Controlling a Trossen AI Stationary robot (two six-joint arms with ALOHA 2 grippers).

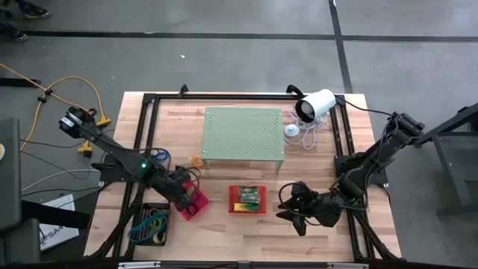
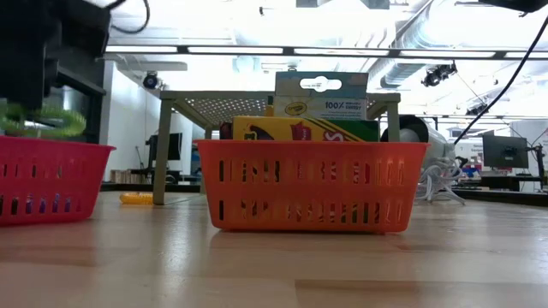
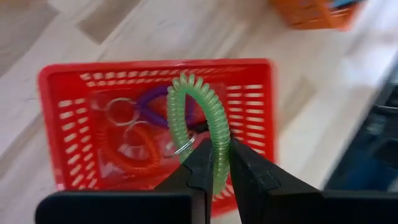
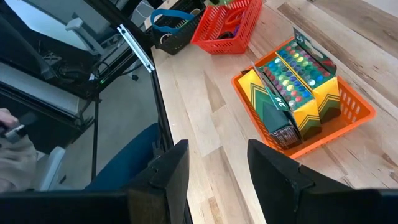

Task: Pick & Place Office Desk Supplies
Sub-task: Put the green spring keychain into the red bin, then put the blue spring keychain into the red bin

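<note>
My left gripper (image 3: 221, 149) is over the red tray (image 3: 155, 65) near the table's left front and is shut on a green coiled loop (image 3: 193, 106). In the low view the loop (image 2: 38, 120) shows just above the tray's rim (image 2: 51, 145). An orange coil (image 3: 121, 155), a purple coil (image 3: 152, 99) and key rings lie in the tray. My right gripper (image 4: 217, 155) is part open, well above the table right of the orange tray (image 1: 248, 199). That tray holds green-and-yellow crayon packs (image 4: 292, 87). My left gripper pinches the green coiled loop between its two fingers, across one side of the coil (image 3: 219, 134), coming from above and pointing down at the tray. The rest of the loop stands out beyond the fingertips over the tray's inside; whether it touches the things below I cannot tell.
A black tray (image 1: 149, 224) with blue and green bands sits at the left front corner. The pale green perforated stand (image 1: 244, 134) fills the table's middle far side, with an orange ring (image 1: 197, 161) beside its left leg. A white device (image 1: 314, 104) with its cable lies far right.
</note>
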